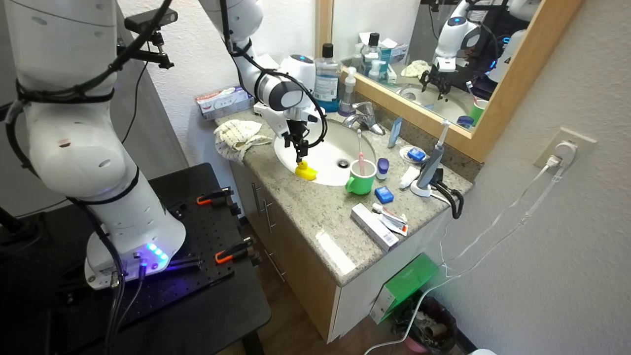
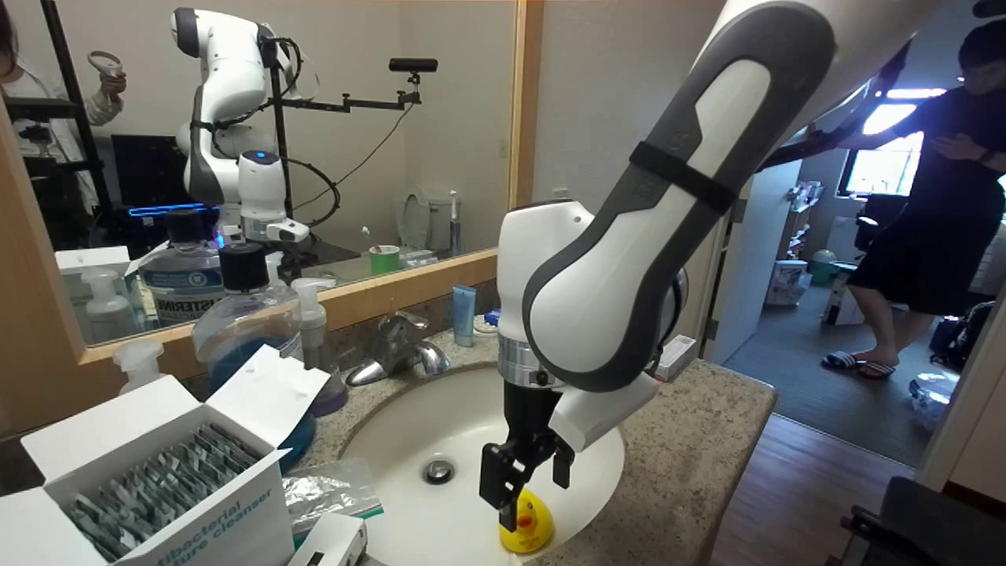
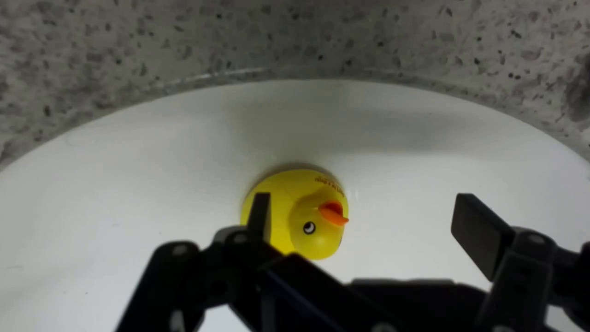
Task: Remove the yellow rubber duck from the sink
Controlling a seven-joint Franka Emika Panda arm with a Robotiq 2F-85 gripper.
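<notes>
While the tiny, rounded, bright yellow rubber duck (image 3: 295, 214) rests inside the white, oval, ceramic-looking sink (image 3: 161, 170), near the curved edge where the beige, speckled, stone-like worktop (image 3: 184, 41) begins, the step in hand looks to be the approach.

The coming move turns on how the duck lies between the black, blocky fingers (image 3: 481, 240), which stand wide apart. In the wrist view it falls within their span but well off centre: the finger at the picture's left overlaps its back, while bare sink separates its orange beak (image 3: 333, 213) from the finger at the right. That beak points roughly toward the farther finger, so the duck's length probably runs along the closing line. A shift toward the crowded side should centre it; lowering straight down might set a tip on its back. Whether the nearer finger touches it, I cannot tell.

In an exterior view, below the white-and-grey robot arm (image 2: 597, 314), both fingers show separately, one crossing in front of the duck. In an exterior view that shows the green, cylindrical mug (image 1: 362, 182) by the sink's rim, the fingers merge into a dark shape above the duck's head, so their spread cannot be read. Both exterior views include the round metal drain (image 2: 438, 472), well apart from the duck; the wrist view does not.
</notes>
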